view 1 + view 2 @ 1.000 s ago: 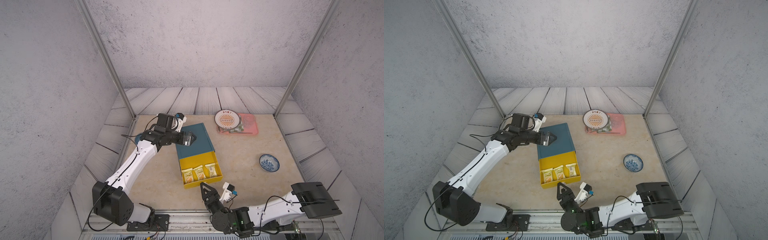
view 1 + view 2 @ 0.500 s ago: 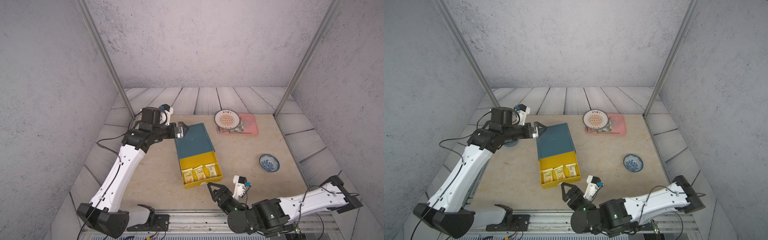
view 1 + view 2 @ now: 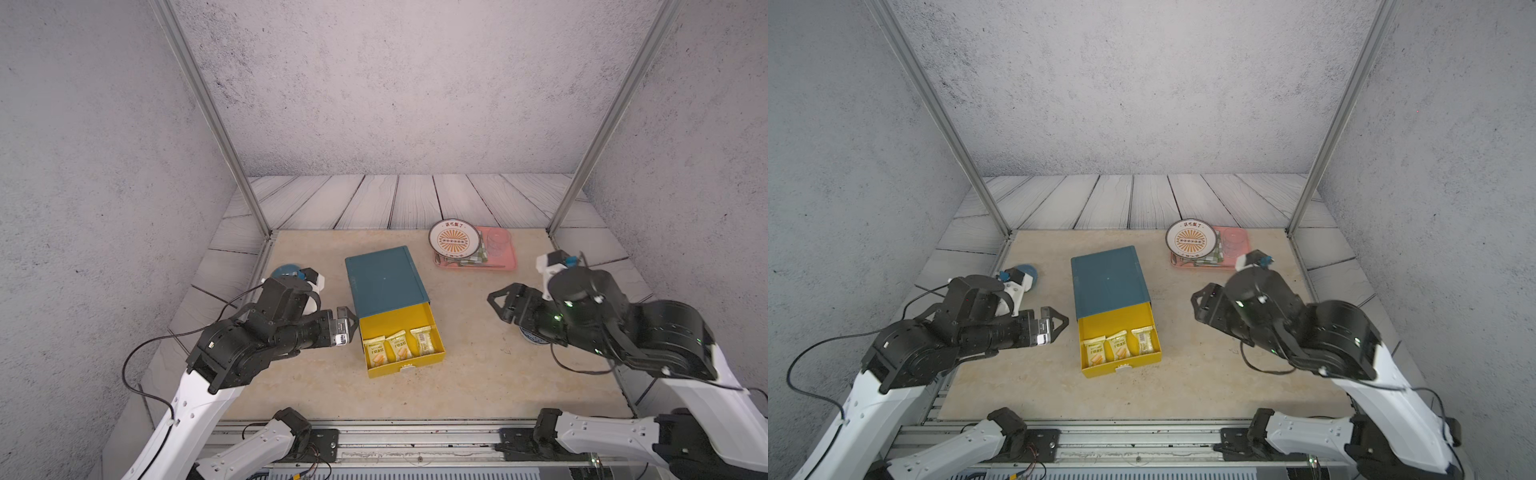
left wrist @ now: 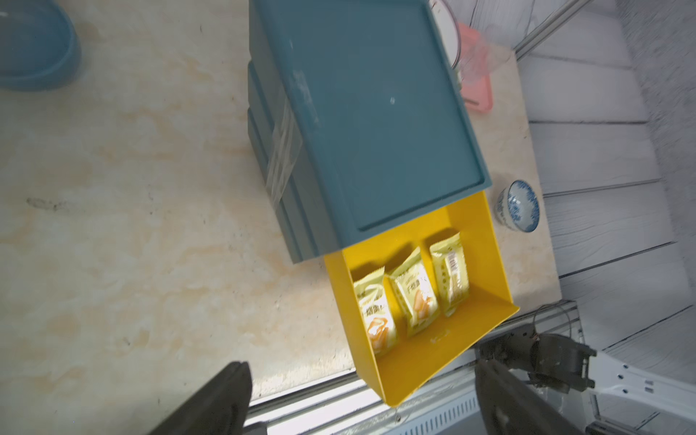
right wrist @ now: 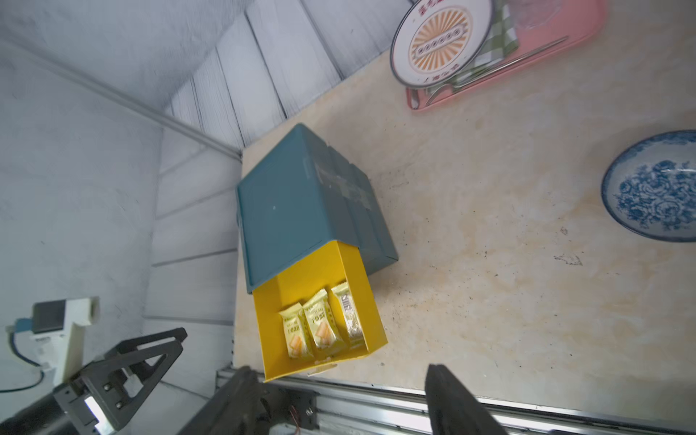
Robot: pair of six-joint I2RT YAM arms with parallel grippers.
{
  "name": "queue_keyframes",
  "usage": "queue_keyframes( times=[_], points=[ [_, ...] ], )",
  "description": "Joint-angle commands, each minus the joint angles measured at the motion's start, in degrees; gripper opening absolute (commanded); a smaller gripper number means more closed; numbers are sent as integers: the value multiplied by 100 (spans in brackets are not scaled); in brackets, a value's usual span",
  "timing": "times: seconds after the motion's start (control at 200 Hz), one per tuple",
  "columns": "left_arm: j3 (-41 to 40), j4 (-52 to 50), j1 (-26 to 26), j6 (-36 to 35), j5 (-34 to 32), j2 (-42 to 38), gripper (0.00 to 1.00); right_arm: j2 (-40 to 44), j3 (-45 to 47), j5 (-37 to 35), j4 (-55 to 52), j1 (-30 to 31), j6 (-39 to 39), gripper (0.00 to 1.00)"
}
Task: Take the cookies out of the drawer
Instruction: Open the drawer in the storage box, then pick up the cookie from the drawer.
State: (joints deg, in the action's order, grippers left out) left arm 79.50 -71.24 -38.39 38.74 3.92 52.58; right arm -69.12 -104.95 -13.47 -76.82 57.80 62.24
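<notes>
Top views, both. Worktop [image 3: 457, 386]: beige, stone-patterned. Teal cabinet [image 3: 384, 278]: near the centre, with its yellow drawer [image 3: 405, 368] standing pulled out toward the robot. Cookies [image 3: 400, 345]: three pale yellow packets, flat and side by side inside the drawer. Left claw [image 3: 352, 326]: raised to the left of the drawer, apart from it, holding nothing. Right claw [image 3: 496, 305]: raised well to the right of the drawer, holding nothing. Blue-and-white bowl [image 3: 530, 337]: on the worktop, mostly hidden under the right arm. Blue dish [image 3: 282, 270]: behind the left arm, partly covered by it. Pink tray [image 3: 509, 266]: at the back of the worktop, right of centre, carrying a patterned plate [image 3: 453, 240] and a clear cup [image 3: 498, 241].

Left wrist view. Two dark fingers [image 4: 222, 395]: set wide apart, nothing between them. The drawer is open beyond them. The three packets lie in a row, and the one nearest the bowl is turned back-up with a barcode showing. Clear tape strip [image 4: 282, 150]: stuck down the cabinet's side.

Right wrist view. Fingers [image 5: 452, 399]: apart, nothing between them. The drawer holds all three packets. The bowl stands on bare worktop, well apart from the cabinet. The left claw shows beyond the worktop's edge.
</notes>
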Motion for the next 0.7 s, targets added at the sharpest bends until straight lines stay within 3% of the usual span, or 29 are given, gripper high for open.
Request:
queue_keyframes(
  times=[0.0,0.18,0.355,0.696],
  points=[
    [47,-522,-459,358,-685,321,100,-1357,-618,1506,-475,-156,-1762,74],
    [-220,-449,-485,255,-190,502,86,-2655,-1581,2426,-304,-217,-2118,71],
    [-892,67,-485,257,206,414,74,-3472,-2099,2903,-793,-176,-2379,65],
    [-1132,554,-480,158,427,638,72,-3668,-1595,3002,-730,4,-2567,65]
  ],
)
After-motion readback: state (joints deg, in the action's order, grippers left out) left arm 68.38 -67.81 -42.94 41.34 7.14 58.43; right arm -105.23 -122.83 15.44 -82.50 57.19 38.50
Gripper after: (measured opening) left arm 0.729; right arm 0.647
